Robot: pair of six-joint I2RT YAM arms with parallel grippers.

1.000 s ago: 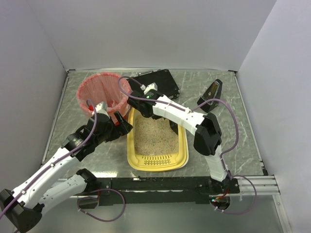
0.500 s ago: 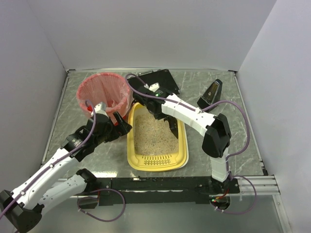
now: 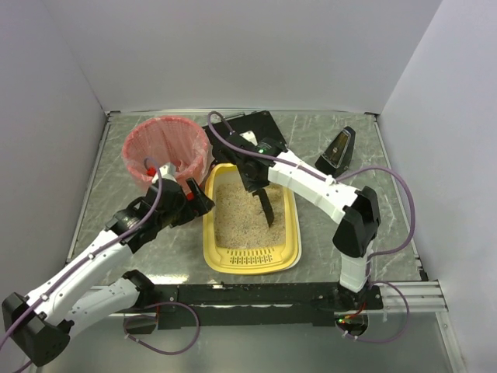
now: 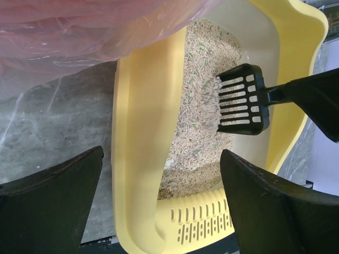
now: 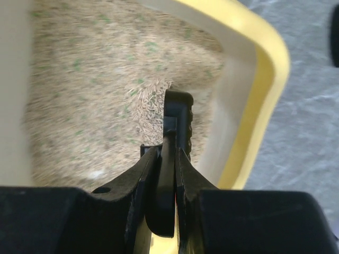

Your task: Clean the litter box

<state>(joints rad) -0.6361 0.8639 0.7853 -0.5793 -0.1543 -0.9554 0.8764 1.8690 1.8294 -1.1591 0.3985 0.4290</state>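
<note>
Holding black slotted scoop point(image 4: 241, 100) clamped in right gripper point(image 5: 167, 153), blade at litter near litter box's point(image 3: 289, 249) right wall. Hovering with left gripper point(image 4: 161, 159) spread wide, empty, by its left rim.

Marbled table point(image 3: 373, 136): yellow litter box point(image 3: 250, 263) ctr, pink-lined bin point(image 3: 167, 144) far-left, black case point(image 3: 260, 124) behind, black obj point(image 3: 339, 149) far-right.

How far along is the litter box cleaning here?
Done: right tool shut on the black scoop. In hand: scoop head sits in the litter box, litter on its slots. Remaining: dumping into the pink-lined bin; left tool is open by the box rim.
</note>
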